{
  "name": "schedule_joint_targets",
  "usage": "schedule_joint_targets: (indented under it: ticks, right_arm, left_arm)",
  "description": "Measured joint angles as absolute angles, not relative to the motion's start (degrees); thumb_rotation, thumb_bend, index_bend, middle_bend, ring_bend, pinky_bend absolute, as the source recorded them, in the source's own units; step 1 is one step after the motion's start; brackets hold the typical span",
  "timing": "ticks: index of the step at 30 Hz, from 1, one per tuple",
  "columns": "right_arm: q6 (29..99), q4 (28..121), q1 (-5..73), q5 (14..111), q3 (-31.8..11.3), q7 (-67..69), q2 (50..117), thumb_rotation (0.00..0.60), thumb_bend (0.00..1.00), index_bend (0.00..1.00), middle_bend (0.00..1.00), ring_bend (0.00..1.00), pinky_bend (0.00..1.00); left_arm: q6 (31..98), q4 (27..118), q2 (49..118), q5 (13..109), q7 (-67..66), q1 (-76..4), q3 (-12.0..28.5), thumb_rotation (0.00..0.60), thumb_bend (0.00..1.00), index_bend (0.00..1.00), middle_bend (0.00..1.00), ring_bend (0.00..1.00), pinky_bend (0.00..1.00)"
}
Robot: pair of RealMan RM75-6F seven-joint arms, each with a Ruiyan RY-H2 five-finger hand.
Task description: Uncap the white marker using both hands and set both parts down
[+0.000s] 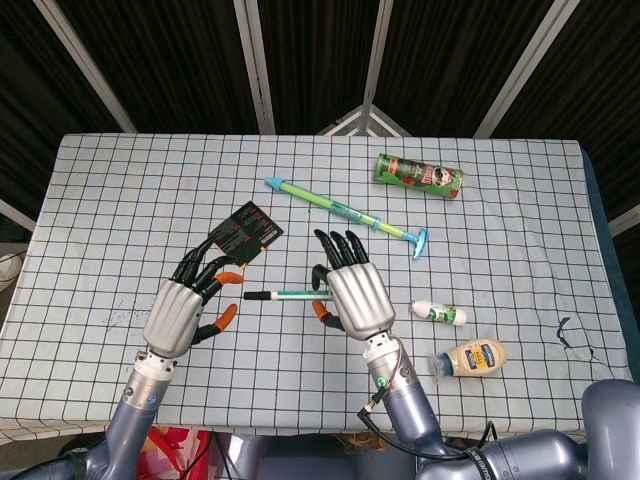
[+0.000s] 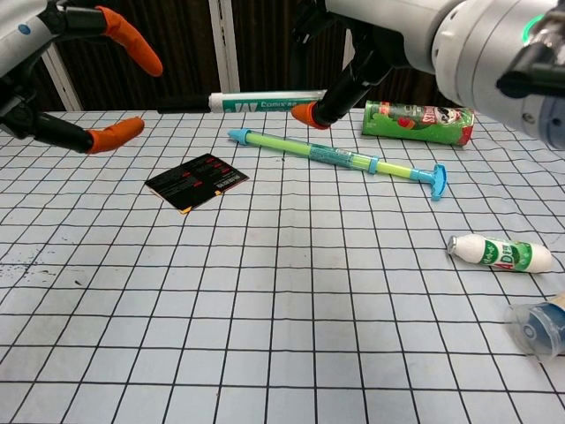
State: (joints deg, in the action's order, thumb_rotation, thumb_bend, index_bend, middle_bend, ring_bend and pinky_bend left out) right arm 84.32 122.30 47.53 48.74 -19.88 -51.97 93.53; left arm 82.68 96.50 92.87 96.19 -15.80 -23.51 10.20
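Observation:
My right hand (image 1: 352, 292) holds the white marker (image 1: 295, 295) level above the table, its black cap (image 1: 255, 296) pointing left. In the chest view the same marker (image 2: 269, 102) sticks out leftward from the right hand (image 2: 380, 40), pinched near an orange fingertip (image 2: 306, 114); the cap is lost against the dark background there. My left hand (image 1: 185, 308) is open just left of the cap, its orange-tipped fingers (image 1: 229, 275) spread above and below the cap end without touching it. Its fingers (image 2: 106, 137) also show at the chest view's left edge.
On the checkered cloth lie a black card (image 1: 245, 232), a long green and blue syringe-like stick (image 1: 345, 210), a green chips can (image 1: 418, 176), a small white bottle (image 1: 438, 313) and a beige squeeze bottle (image 1: 470, 357). The table's front edge (image 1: 300, 432) is near.

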Motion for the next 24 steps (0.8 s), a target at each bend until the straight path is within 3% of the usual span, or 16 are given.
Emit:
schedule_joint_targets:
  ticks: [24]
  right_arm:
    - [84.6,122.6,47.9,48.3,-19.3,-50.5,92.8,0.600,0.46,0.70,0.07,0.07,0.04]
  left_arm:
    - [82.5,94.0,96.9,95.8,-18.9,-26.4,10.6,0.600,0.44,0.45,0.26,0.00,0.13]
